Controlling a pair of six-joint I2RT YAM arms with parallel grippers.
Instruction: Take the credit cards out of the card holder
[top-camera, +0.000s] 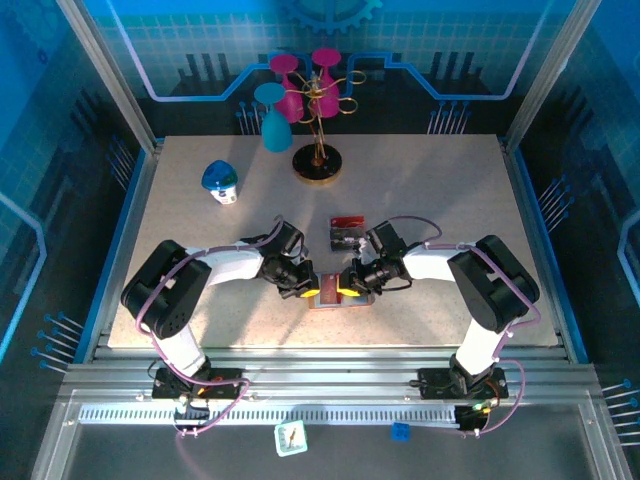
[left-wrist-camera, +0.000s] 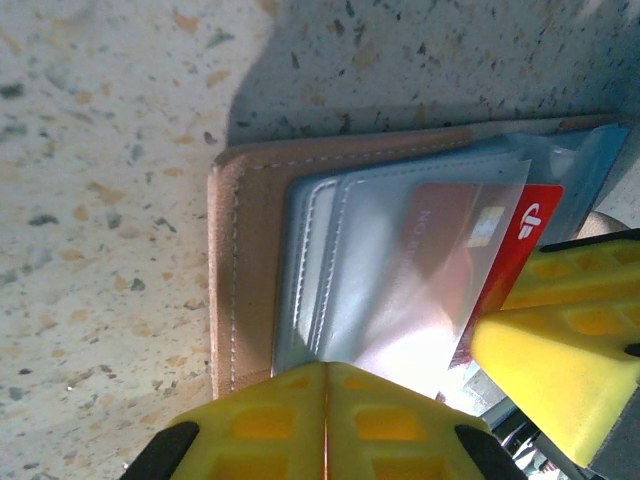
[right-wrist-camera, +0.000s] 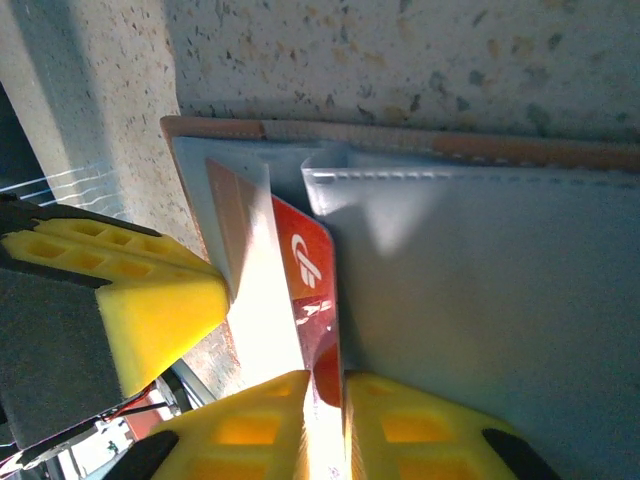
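Top: card holder (top-camera: 330, 300) flat, my left gripper (top-camera: 304, 291) at its left end, right gripper (top-camera: 350, 289) at its right end; loose cards (top-camera: 348, 232) just beyond holder.
Left wrist: left fingers (left-wrist-camera: 260, 425) pressed together at holder edge, nothing seen between.
Right wrist: 2 right fingers (right-wrist-camera: 430, 430) close in on red card (right-wrist-camera: 312, 262) poking from holder's clear sleeve (right-wrist-camera: 250, 290).
Card light, stiff, slick: I'd grip exposed edge, slide flat.

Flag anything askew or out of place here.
Only the red card: it juts crooked, partly out of the card holder's clear sleeve, not yet pinched by the right gripper. Other loose cards lie on the table beyond it. Nothing spilled or damaged.
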